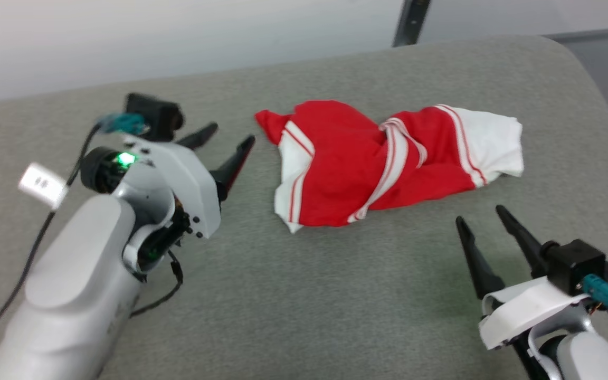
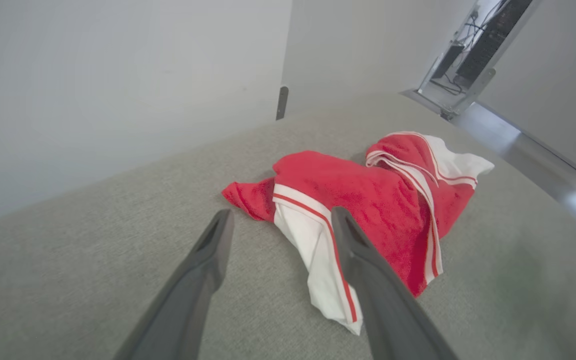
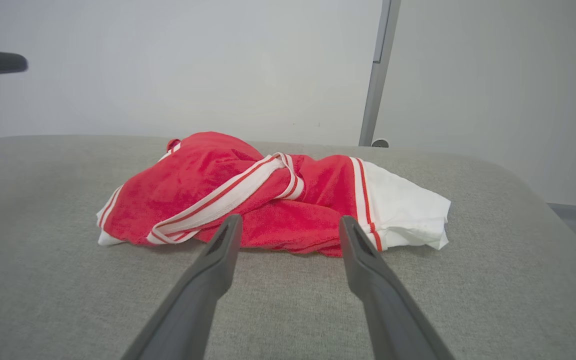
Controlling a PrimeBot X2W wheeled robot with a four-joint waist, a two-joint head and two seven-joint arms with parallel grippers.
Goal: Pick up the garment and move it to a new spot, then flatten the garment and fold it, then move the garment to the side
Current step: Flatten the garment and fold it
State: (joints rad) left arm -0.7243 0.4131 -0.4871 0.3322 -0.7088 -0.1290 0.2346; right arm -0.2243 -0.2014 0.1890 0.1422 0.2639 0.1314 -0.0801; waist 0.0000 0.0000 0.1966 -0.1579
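head view | garment (image 1: pixel 351 174) crumpled on grey counter (image 1: pixel 304 295) | left hand (image 1: pixel 233 133) spread beside it | right hand (image 1: pixel 479 214) spread, near it

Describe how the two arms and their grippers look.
The left arm and right arm have smooth pale grey shells. The left gripper and right gripper each carry two long, tapered dark fingers. Each wrist bears a black camera block with a teal connector. The left wrist shows a green light, black cable and a white tag.
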